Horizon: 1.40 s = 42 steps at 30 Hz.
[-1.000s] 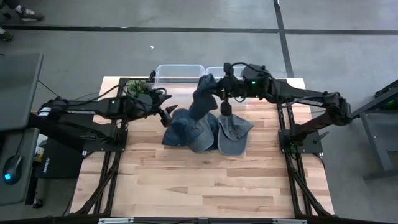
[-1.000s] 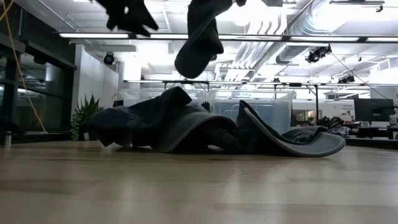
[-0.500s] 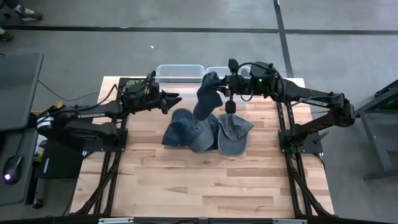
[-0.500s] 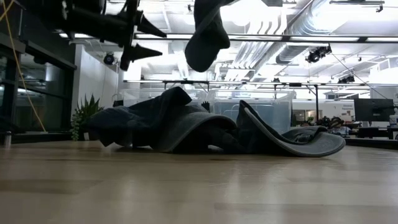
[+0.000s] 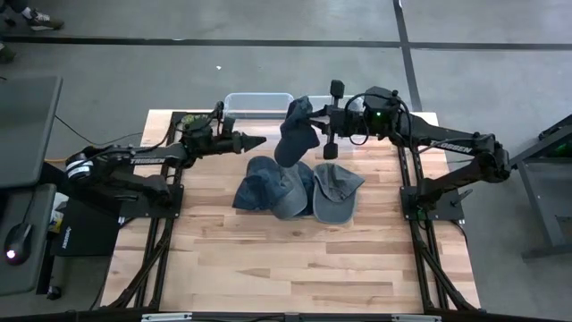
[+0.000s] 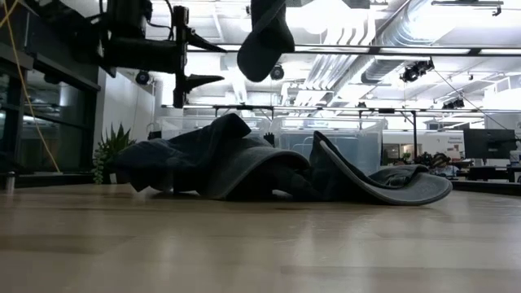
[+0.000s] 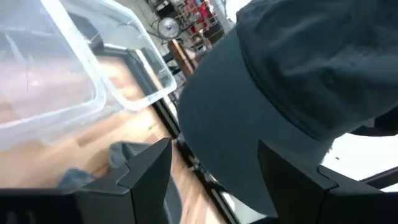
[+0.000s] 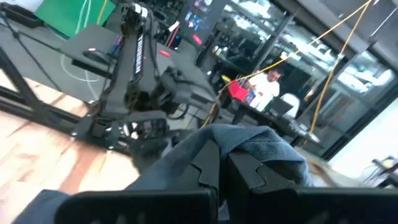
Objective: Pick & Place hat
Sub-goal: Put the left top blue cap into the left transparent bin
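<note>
Since one second ago, the right gripper [image 5: 308,119] has carried the hat [image 5: 296,134] higher and toward the far edge of the table [image 5: 268,259], and the left arm has swung out so that its left gripper [image 5: 256,140] points at the hat from just beside it.

Current state:
- The right gripper's fingers are clamped on the hat's crown; the right wrist view shows blue cloth pinched between them.
- The hat hangs clear of the table, above the far side of the pile [image 5: 295,190] of other caps and close to the two clear bins [image 5: 256,105] at the far edge. In the low view it hangs well above the pile, not touching it.
- The left gripper's fingers are spread wide and hold nothing. In the left wrist view the hat fills most of the frame beyond them.

Step in hand: transport. The pick is done; the place is not yet done.

Next move, as a judgement: the hat needs to travel on over a bin, or pass to the left gripper, which appears lined up to receive it, though the views do not settle which. Either way, the right fingers should release only once the hat is supported or above the bin mouth.
</note>
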Each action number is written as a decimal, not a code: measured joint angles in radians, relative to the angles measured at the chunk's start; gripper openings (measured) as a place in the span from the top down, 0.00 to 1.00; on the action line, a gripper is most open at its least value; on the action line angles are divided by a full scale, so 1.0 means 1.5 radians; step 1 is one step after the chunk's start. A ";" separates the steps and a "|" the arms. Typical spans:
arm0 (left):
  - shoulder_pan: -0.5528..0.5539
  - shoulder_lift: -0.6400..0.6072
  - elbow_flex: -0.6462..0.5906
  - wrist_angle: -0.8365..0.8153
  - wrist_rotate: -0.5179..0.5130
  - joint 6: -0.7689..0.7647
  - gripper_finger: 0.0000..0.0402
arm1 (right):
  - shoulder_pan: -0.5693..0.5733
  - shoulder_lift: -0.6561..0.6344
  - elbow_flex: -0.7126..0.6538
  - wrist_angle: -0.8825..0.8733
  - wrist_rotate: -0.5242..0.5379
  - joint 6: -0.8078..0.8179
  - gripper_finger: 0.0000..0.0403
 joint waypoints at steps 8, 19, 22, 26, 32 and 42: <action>0.000 0.056 0.000 0.106 0.005 -0.050 0.41 | -0.017 0.000 0.000 0.024 0.002 -0.017 1.00; 0.000 0.074 0.000 0.156 -0.004 -0.099 0.41 | -0.038 0.000 0.000 0.051 -0.014 -0.031 1.00; 0.000 0.074 0.008 0.158 -0.004 -0.112 0.41 | -0.038 0.000 0.000 0.062 -0.026 -0.033 1.00; 0.000 0.074 0.029 0.152 0.001 -0.119 0.41 | -0.038 0.000 0.000 0.066 -0.038 -0.034 1.00; 0.000 0.074 0.051 0.136 0.006 -0.130 0.41 | -0.038 0.000 0.000 0.081 -0.037 -0.048 1.00; -0.001 0.074 0.051 0.114 0.017 -0.131 0.41 | -0.043 0.001 0.000 0.102 -0.034 -0.066 1.00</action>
